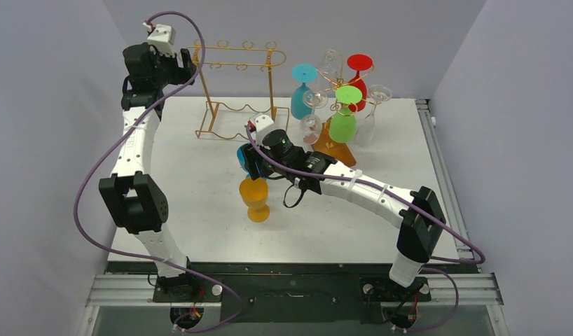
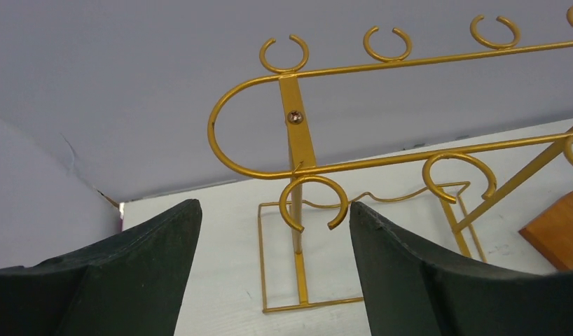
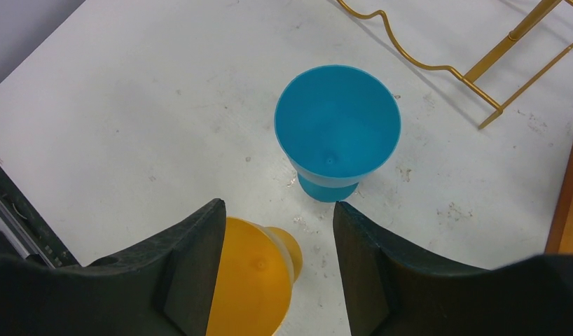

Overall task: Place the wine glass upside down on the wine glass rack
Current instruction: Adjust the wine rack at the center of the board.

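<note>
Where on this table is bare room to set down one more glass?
Bare table lies between the left arm and the orange glass, and in front of the right arm by the near edge. Crowded: the back right around the loaded rack, and the middle, where the blue glass stands by the right gripper.

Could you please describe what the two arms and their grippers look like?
Both the left arm and right arm have white links between chunky black joints, with a purple cable looping along each. A small white camera block sits at each wrist. The left gripper and right gripper each have two dark, matte, wedge-shaped fingers with curved inner faces.
</note>
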{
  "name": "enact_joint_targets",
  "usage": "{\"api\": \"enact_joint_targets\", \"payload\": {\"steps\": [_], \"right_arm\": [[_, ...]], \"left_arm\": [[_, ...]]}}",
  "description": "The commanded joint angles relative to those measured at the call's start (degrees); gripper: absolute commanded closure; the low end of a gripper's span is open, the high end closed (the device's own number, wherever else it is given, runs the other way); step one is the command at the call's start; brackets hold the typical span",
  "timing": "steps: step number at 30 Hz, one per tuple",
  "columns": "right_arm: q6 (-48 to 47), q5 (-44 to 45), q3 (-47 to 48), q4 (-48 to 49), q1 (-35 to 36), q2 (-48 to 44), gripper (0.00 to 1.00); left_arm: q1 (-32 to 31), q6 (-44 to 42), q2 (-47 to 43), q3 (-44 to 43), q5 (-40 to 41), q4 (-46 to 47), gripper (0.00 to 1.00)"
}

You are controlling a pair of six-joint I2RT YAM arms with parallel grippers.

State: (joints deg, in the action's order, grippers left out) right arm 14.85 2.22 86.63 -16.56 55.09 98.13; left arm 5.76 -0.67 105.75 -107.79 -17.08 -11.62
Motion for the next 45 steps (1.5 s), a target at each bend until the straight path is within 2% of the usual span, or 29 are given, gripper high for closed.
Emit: {"api": "enact_joint_targets", "payload": {"steps": [1, 6, 9, 17, 25, 28, 31, 35, 40, 45], "right_arm": [[0.8, 0.2, -0.2, 3.1, 0.3, -2.0, 0.47], [0.9, -0.9, 0.1, 3.4, 0.3, -1.5, 0.47], [1.0, -1.4, 0.6, 3.3, 0.2, -1.2, 0.48], [1.7, -1.8, 0.1, 3.2, 0.1, -1.8, 0.51], [2.3, -3.2, -0.7, 3.1, -0.8, -3.0, 0.54], [2.4, -3.1, -0.9, 3.1, -1.1, -3.4, 0.55], [2.5, -3.2, -1.1, 3.2, -1.2, -3.8, 0.56], [2.4, -3.1, -1.4, 3.1, -1.4, -4.3, 0.57], [2.4, -3.2, -2.4, 3.4, -1.6, -5.1, 0.59], [2.2, -3.1, -3.3, 3.5, -1.8, -6.2, 0.61]], "left_arm": [[-1.7, -16.0, -4.1, 3.6, 0.0, 8.2, 0.24], [-4.5, -36.4, -9.8, 15.1, 1.8, 16.6, 0.17], [-5.3, -43.9, -10.3, 16.9, 2.9, 18.4, 0.16], [-5.3, -50.4, -5.9, 14.4, 3.2, 23.9, 0.23], [-5.3, -54.8, -0.8, 8.4, -0.6, 18.8, 0.32], [-5.3, -54.0, 0.4, 6.7, -0.5, 18.9, 0.4], [-5.3, -52.4, 0.3, 5.9, -0.4, 20.1, 0.61], [-5.3, -52.9, -1.6, 7.8, -0.5, 20.3, 0.79], [-5.3, -53.1, -4.8, 10.8, 0.9, 19.7, 0.87], [-5.1, -54.0, -10.7, 16.4, 2.2, 20.3, 0.88]]}}
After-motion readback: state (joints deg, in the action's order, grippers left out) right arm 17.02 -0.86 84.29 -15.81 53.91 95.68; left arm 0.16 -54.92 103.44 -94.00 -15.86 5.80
